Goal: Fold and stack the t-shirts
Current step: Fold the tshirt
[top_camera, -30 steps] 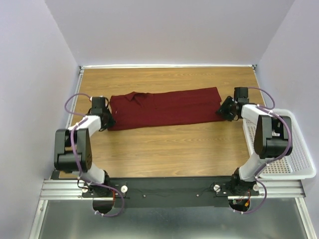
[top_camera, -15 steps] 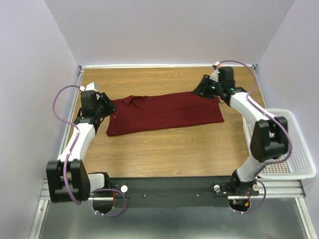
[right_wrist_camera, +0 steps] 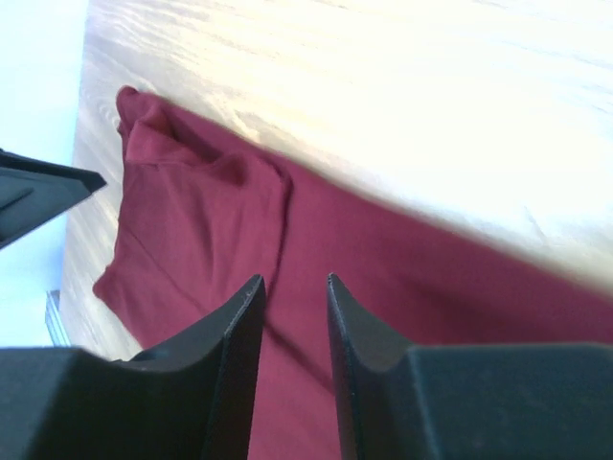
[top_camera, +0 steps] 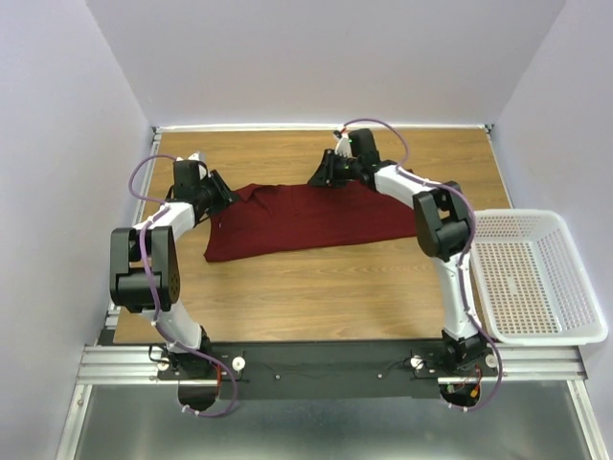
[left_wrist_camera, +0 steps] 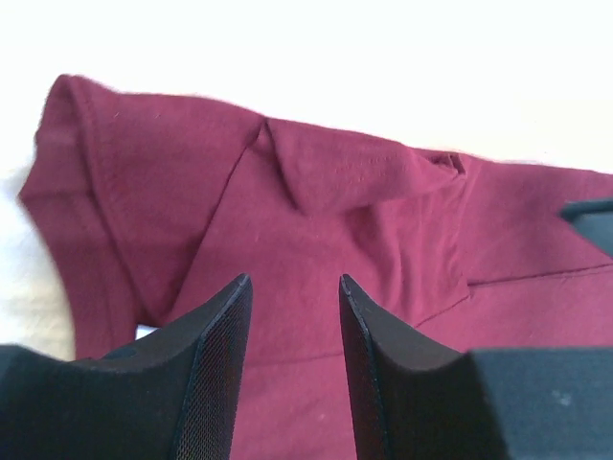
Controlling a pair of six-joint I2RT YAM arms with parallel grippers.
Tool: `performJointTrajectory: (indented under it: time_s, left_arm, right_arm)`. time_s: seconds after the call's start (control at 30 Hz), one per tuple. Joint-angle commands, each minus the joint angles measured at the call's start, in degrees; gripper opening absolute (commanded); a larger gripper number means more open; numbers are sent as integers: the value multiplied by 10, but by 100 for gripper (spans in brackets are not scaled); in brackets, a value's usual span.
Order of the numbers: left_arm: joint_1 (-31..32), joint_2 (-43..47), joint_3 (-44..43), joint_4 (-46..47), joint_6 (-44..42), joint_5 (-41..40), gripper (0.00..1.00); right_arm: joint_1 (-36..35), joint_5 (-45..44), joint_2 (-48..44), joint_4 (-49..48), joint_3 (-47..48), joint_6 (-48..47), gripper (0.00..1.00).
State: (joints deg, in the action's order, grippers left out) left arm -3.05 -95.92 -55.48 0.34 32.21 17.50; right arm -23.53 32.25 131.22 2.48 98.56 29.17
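Note:
A plain maroon t-shirt (top_camera: 306,218) lies folded lengthwise into a long band across the far half of the wooden table (top_camera: 316,287). My left gripper (top_camera: 225,192) is open and empty, over the shirt's left end, near the sleeve and collar (left_wrist_camera: 345,182). My right gripper (top_camera: 321,177) is open and empty, at the shirt's far edge near its middle; its view shows maroon cloth (right_wrist_camera: 239,240) under the fingers. Both arms reach far across the table.
A white plastic mesh basket (top_camera: 532,278) stands at the table's right edge, with nothing in it. The table's back rim (top_camera: 316,127) runs just behind the right gripper. Walls close in left, right and behind.
The right gripper has swept from the shirt's right end along its far edge to the middle. The left gripper has moved from the near left corner up to the far left end. The shirt's ends shifted.

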Motion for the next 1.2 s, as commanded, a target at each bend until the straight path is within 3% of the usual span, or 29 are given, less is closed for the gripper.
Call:
performJointTrajectory:
  time_s: [0.0,0.27,0.77,1.17]
  left_arm:
    - [0,-36,-26,18,8,30,49]
    - [3,-85,-55,18,16,35,48]
    - [18,-134,-96,18,27,36,46]
    - [28,-159,-117,16,29,33,45]
  right_arm:
    - [-19,47,68,-29,81,17,38]
    - [-31,86,168,-50,169,43,37]
    - [-42,110,216,-86,203,85,37]
    - [-42,119,222,-106,203,95,17]
